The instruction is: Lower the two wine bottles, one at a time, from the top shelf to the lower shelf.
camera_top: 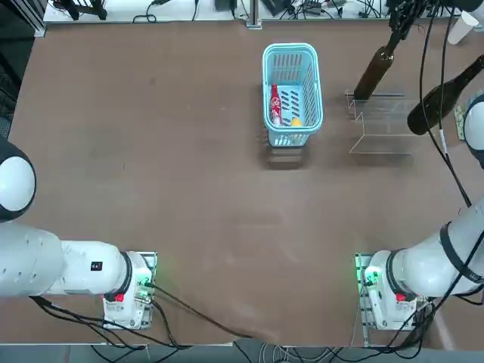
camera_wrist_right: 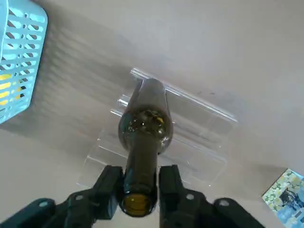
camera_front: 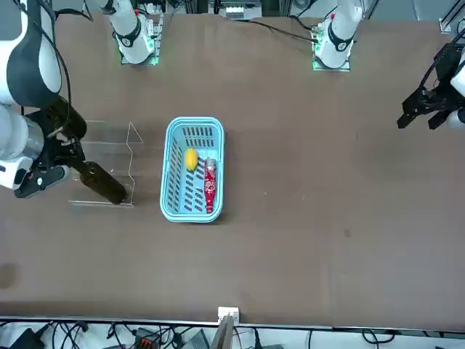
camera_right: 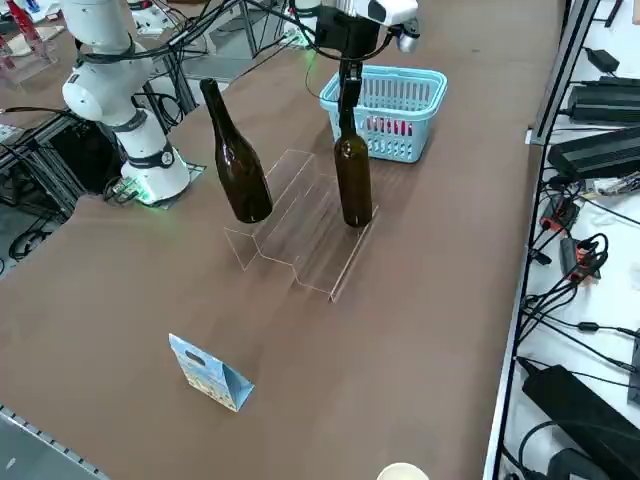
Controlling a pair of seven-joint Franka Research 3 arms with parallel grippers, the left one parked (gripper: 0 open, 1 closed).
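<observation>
- Table [camera_top: 204, 197]: brown top, carrying everything listed below.
- Right arm [camera_top: 423, 261]: reaches over the rack area; its gripper is at the far bottle.
- Plastic basket [camera_top: 312, 83]: light blue, slotted, upright, near the rack.
- Two-level acrylic rack [camera_right: 310, 235]: transparent, seen mostly by its edges. Top shelf [camera_right: 277, 245] lies toward the robot, lower shelf [camera_right: 325, 270] on the far side.
- Near wine bottle [camera_right: 240, 170]: dark glass, neck up and leaning in the right side view, base at the top shelf.
- Far wine bottle [camera_right: 353, 180]: same type, neck up between the fingers, base at the lower shelf; firm contact there cannot be confirmed.
- Right gripper [camera_wrist_right: 140, 190]: fingers spread slightly wider than the far bottle's neck, one on each side, not pressed together.
- Gable-top carton [camera_right: 208, 370]: light blue with printed pattern, on the table, apart from the rack.
- White cup [camera_top: 463, 27]: near the table's far edge.
- Red-labelled bottle [camera_front: 210, 185]: inside the basket.
- Yellow object [camera_front: 191, 159]: rounded, in the basket beside the red-labelled bottle; type not determinable.
</observation>
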